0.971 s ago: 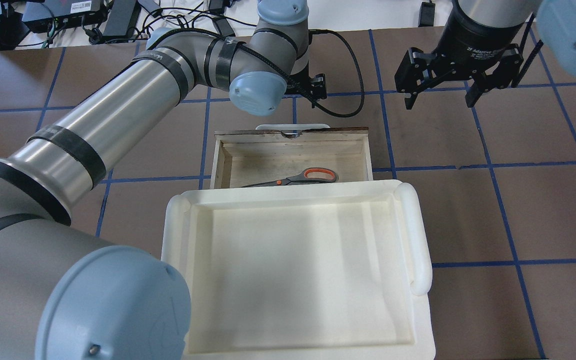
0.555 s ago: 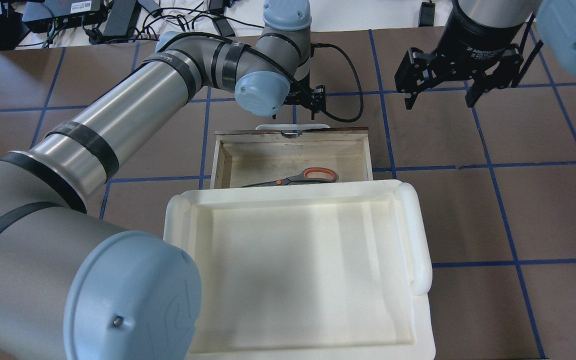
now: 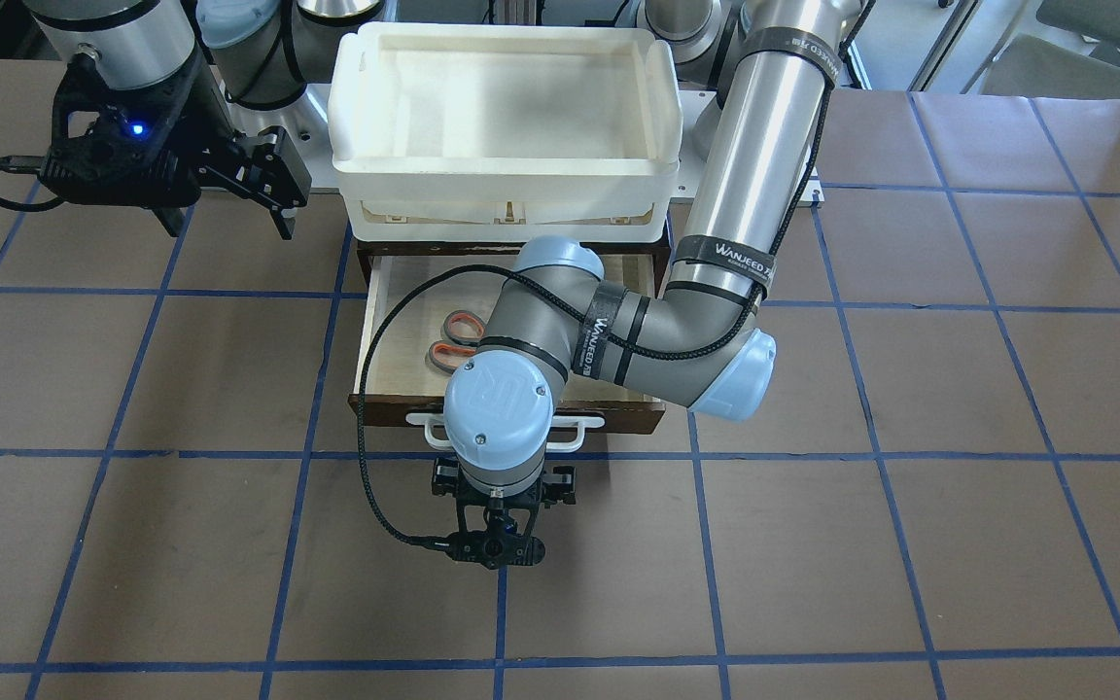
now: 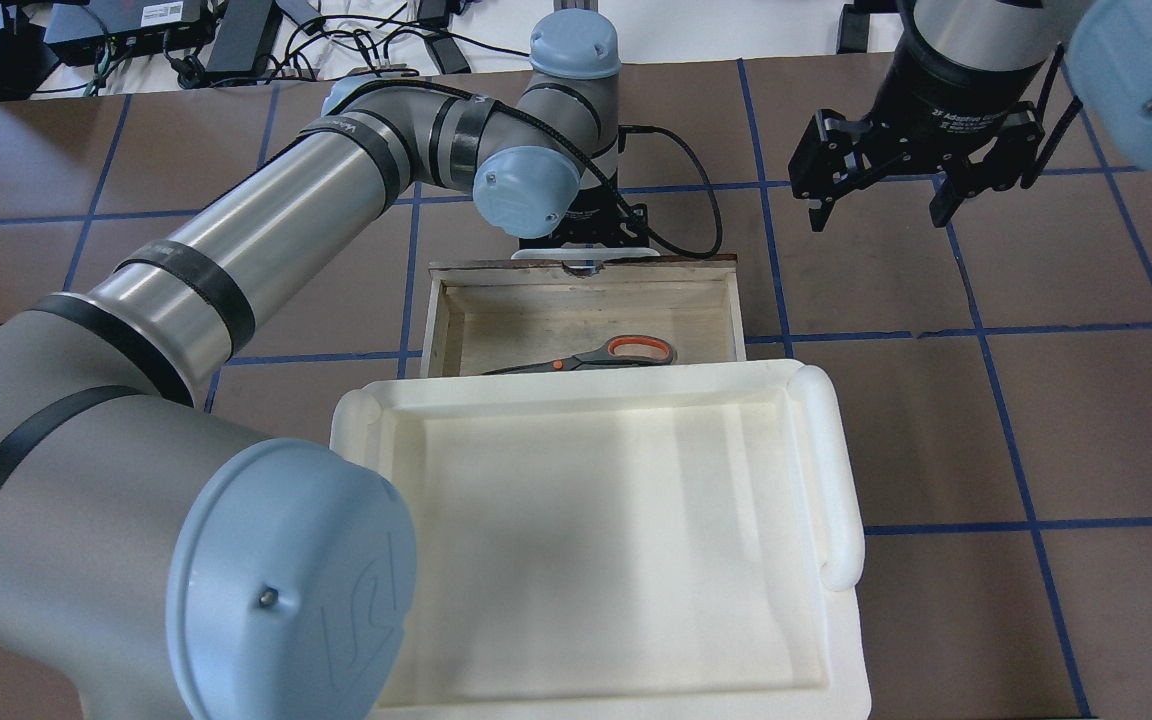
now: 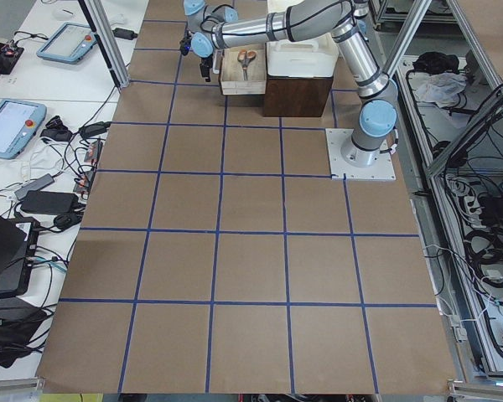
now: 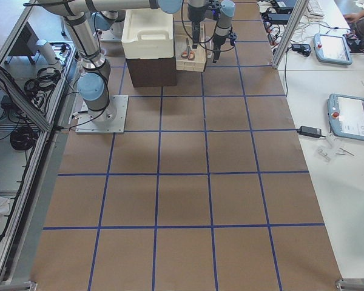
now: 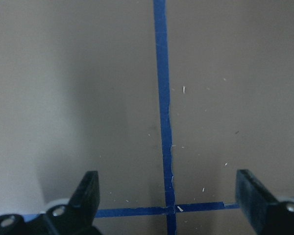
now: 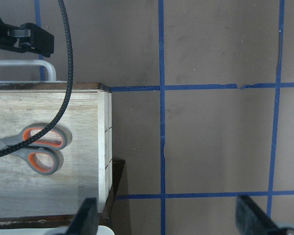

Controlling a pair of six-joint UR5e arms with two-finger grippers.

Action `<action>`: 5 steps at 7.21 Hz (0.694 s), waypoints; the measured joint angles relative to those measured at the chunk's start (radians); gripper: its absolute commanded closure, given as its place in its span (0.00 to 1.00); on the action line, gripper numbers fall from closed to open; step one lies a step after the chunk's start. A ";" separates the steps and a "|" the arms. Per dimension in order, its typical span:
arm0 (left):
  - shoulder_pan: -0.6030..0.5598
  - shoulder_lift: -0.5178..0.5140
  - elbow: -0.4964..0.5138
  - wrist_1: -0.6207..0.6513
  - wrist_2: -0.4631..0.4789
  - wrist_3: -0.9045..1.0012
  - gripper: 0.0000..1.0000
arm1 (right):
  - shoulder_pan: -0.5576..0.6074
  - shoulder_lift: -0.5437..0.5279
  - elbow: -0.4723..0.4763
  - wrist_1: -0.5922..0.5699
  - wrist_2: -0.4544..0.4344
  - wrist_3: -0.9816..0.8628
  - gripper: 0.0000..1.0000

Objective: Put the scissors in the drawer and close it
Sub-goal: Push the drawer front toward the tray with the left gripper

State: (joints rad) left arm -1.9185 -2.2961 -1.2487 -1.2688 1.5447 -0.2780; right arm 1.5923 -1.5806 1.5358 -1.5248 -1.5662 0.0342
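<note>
The drawer [image 4: 456, 330] stands pulled open under the white tray, its pale plywood floor showing. The scissors [image 4: 596, 354] lie flat inside it with the orange-lined handles to the right; they also show in the front view [image 3: 451, 340] and the right wrist view [image 8: 41, 147]. My left gripper [image 7: 169, 188] is open and empty, pointing down at bare table just beyond the drawer's white loop handle [image 3: 584, 439]. My left wrist [image 4: 526, 190] hangs over the drawer front. My right gripper [image 4: 876, 215] is open and empty, hovering right of the drawer.
A large white plastic tray [image 4: 836, 470] sits on top of the dark cabinet, above the drawer. A black cable [image 3: 375, 486] loops from the left wrist over the drawer. Brown table with blue tape lines lies all around.
My left wrist has moved closer to the drawer front but leaves most of the white handle showing in the overhead view. The right gripper has barely shifted. The scissors have not moved.
</note>
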 measured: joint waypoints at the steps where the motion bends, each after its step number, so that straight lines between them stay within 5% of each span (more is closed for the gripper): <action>1: 0.000 -0.008 0.000 -0.003 -0.007 0.000 0.00 | 0.000 -0.001 0.004 0.000 0.000 0.001 0.00; 5: 0.008 -0.001 -0.001 -0.076 -0.030 -0.027 0.00 | 0.000 -0.008 0.013 0.000 -0.001 -0.001 0.00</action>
State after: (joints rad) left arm -1.9101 -2.2969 -1.2496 -1.3450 1.5149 -0.3047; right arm 1.5923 -1.5887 1.5490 -1.5248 -1.5672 0.0336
